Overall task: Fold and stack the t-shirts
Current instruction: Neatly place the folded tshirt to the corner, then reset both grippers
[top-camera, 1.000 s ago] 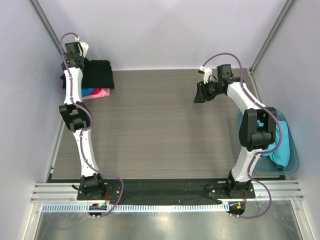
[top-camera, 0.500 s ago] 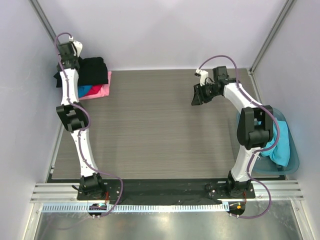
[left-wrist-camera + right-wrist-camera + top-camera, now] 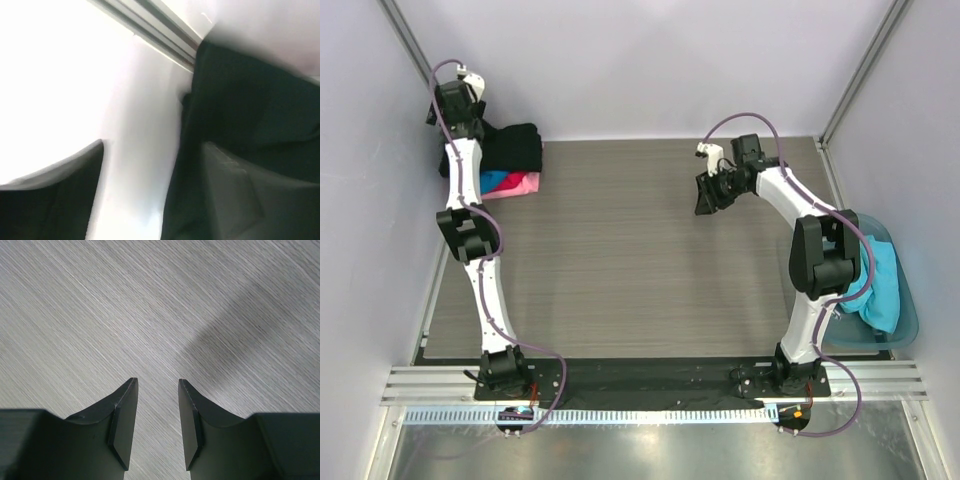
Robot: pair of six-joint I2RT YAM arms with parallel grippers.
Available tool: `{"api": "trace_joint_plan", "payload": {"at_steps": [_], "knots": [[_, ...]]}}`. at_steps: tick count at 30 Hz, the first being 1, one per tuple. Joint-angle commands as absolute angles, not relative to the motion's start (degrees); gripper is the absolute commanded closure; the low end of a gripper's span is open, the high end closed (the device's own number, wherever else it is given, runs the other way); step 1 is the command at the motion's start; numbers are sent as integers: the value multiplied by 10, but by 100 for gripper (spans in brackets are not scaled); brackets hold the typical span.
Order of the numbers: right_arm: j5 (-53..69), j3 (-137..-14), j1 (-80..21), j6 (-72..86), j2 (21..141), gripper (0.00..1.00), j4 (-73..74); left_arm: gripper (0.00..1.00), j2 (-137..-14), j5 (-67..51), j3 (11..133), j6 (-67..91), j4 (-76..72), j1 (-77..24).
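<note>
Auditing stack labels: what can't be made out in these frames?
Top view: left arm covers part of the black t-shirt; blue t-shirt and pink t-shirt show only edges beneath it.
Left wrist view: blurred, glare-washed; whether the black t-shirt touches the fingers is unclear.
Top view: right arm hides part of the turquoise t-shirt in the tub.

The worktop is a grey wood-grain surface, bare across its middle. In its far left corner lies a small pile of folded cloth: a black t-shirt on top, with a bright blue t-shirt and a pink t-shirt showing beneath its near edge. At the right edge, toward the near side, sits a translucent teal tub holding a turquoise t-shirt.
</note>
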State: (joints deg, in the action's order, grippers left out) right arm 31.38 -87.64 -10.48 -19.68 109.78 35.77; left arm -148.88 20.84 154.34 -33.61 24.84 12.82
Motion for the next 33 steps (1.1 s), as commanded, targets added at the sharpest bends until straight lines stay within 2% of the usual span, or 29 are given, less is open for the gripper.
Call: {"api": "trace_joint_plan", "payload": {"at_steps": [1,3,5,9,15,18,20,24,28,29,33], "knots": [[299,-884,-110,-212,1078,57,352,14,-1439,234,1556,-306,202,118],[294,-885,-112,-217,1076,56,353,5,-1408,245,1526,-300,197,98],[287,-887,-113,-220,1074,56,353,2,-1337,243,1469,-285,185,81],[274,-890,-113,-226,1064,56,357,0,-1227,238,1271,-251,179,41],[261,-893,-103,-210,1057,56,361,0,-1139,232,1115,-212,231,-53],[286,-897,-84,-167,1063,56,360,1,-1140,175,1104,-151,311,-78],[312,-901,-62,-135,1070,56,362,2,-1156,116,1142,-91,402,-90],[350,-905,-49,-163,1063,56,394,6,-1200,113,1195,-72,509,-137],[358,-977,-40,-131,1077,55,441,10,-1203,125,1121,-91,509,-211],[358,-990,-29,-108,1091,55,442,10,-1192,120,1078,-88,486,-222],[317,-983,-23,-16,1083,52,418,5,-1169,80,1045,-32,470,-259]]}}
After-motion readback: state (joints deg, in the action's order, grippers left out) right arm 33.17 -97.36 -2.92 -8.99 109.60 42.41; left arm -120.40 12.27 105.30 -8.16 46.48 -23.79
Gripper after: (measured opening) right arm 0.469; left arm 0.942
